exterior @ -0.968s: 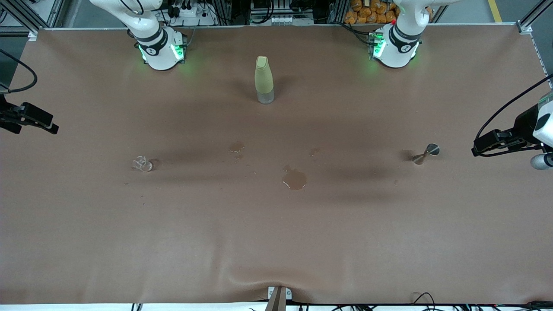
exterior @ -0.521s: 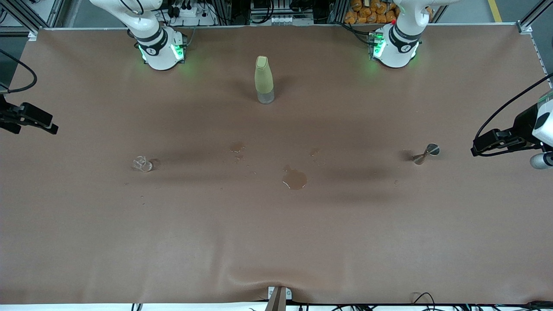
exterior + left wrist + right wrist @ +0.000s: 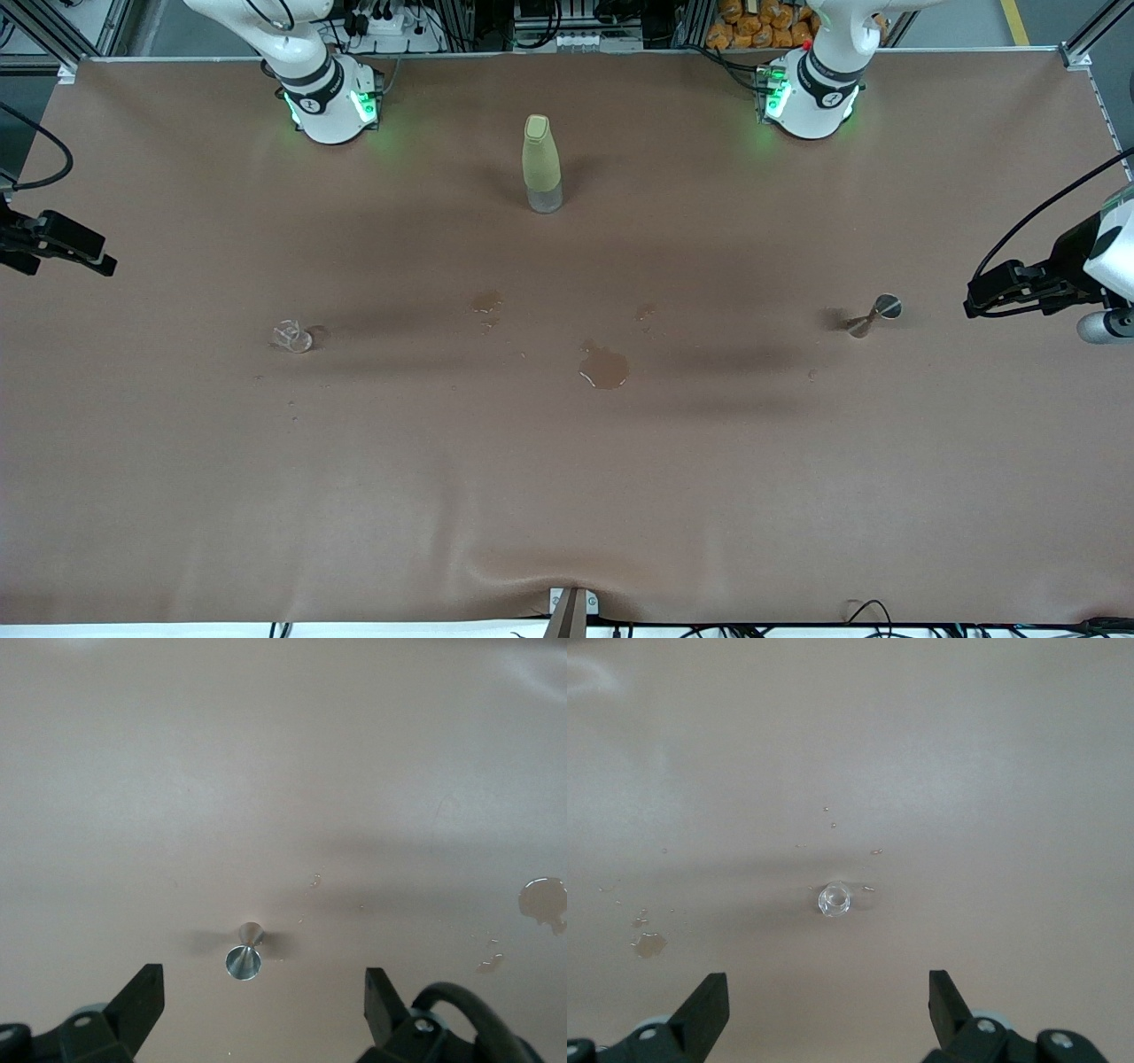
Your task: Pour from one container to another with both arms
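On the brown bench (image 3: 567, 496), seen from the front camera, I saw the clear cup (image 3: 293, 337) upright toward the right arm's end and the metal jigger (image 3: 874, 315) toward the left arm's end, well apart. A yellow-green bottle (image 3: 540, 164) stood between the arm bases, and a wet puddle (image 3: 604, 368) lay mid-bench. From the left wrist camera, my left pincer (image 3: 264, 997) hung wide and empty above the jigger (image 3: 244, 955). From the right wrist camera, my right pincer (image 3: 828, 1001) hung wide and empty above the cup (image 3: 833, 899).
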Robot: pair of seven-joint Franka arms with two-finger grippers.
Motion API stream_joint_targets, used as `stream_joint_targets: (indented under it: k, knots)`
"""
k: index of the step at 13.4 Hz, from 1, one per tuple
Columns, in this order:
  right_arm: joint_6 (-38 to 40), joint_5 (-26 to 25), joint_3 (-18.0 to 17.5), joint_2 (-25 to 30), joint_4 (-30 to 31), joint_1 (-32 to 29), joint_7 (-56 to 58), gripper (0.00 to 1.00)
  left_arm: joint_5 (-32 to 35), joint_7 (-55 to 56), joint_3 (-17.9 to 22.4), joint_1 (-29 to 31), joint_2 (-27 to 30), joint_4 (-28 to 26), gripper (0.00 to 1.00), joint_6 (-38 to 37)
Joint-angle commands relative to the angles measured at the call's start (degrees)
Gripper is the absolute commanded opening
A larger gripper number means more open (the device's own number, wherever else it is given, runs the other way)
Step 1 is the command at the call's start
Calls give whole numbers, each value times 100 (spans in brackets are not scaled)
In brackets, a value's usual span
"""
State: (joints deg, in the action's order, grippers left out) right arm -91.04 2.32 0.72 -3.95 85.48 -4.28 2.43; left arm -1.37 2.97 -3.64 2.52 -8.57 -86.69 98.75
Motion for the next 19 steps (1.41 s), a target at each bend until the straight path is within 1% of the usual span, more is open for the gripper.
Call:
stream_joint_targets:
  k: [1,8,19]
  knots:
    - [69,-73,-125,-106,-216,-144,-67,100,75,-86,-5,-24,31,30,100,-93]
    - [69,-30,-98,-211,-391,-213,-243,100,93,-121,-5,-33,31,21,100,-93]
    - [69,-38,-90,-221,-418,-276,-252,100,49,-323,-5,-15,31,21,100,-93]
